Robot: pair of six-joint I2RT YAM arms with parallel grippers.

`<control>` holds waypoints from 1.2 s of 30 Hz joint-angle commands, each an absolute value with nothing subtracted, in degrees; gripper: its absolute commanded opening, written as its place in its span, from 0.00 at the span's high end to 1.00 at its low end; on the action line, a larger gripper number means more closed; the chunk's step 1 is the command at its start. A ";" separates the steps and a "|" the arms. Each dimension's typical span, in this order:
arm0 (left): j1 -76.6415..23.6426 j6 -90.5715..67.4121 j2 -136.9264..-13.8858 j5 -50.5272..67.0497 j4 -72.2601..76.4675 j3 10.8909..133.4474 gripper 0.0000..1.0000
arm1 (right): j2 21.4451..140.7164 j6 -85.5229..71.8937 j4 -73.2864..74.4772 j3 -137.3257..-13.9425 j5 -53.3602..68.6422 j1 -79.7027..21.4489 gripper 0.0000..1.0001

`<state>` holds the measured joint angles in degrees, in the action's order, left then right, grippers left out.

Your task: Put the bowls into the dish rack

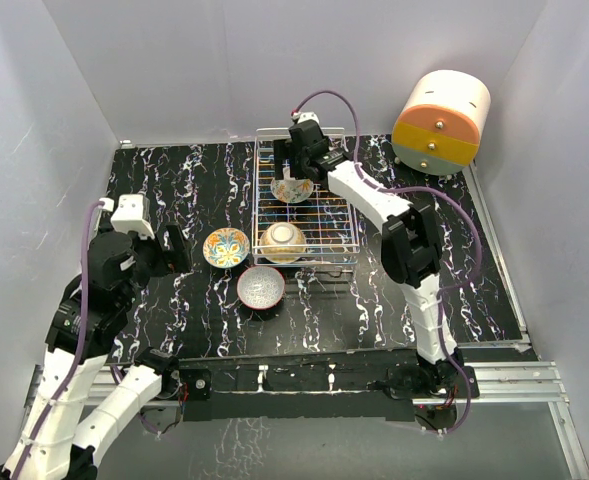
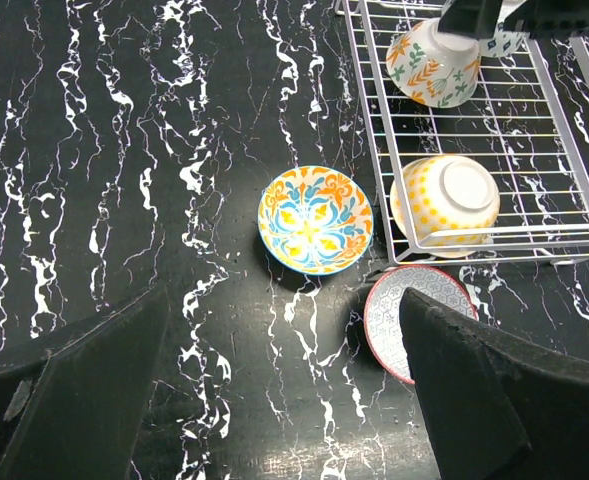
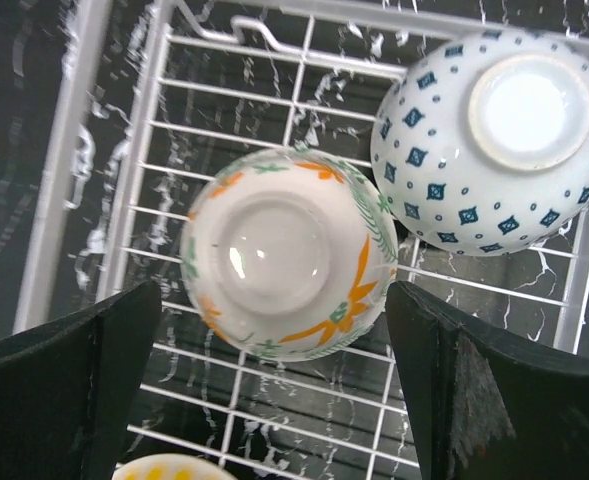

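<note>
My right gripper (image 3: 274,300) hangs over the silver wire dish rack (image 3: 64,150), fingers spread wide and empty. Between them an upturned white ceramic bowl with orange and green leaves (image 3: 274,250) sits on the grid. A white bowl with blue diamonds (image 3: 494,140) lies just outside one finger.

My left gripper (image 2: 284,305), also wide and empty, frames the upright orange-and-blue floral bowl (image 2: 315,220) on the black marbled table (image 2: 124,150). A red-rimmed bowl (image 2: 399,310) sits partly hidden behind one finger.

I judge these bowls rigid, slick with glaze and easy to chip. I'd pinch the rim wall, one finger inside.
</note>
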<state>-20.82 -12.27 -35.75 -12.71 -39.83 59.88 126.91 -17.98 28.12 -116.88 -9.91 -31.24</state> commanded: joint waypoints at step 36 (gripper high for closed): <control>-21.05 -10.82 -37.72 -13.97 -38.51 58.54 0.03 | 132.98 -9.85 21.44 -119.55 -10.54 -31.59 0.24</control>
<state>-20.82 -11.53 -38.04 -13.10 -38.98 58.17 132.42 -10.52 24.84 -117.56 -9.15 -31.14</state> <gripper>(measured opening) 0.970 0.815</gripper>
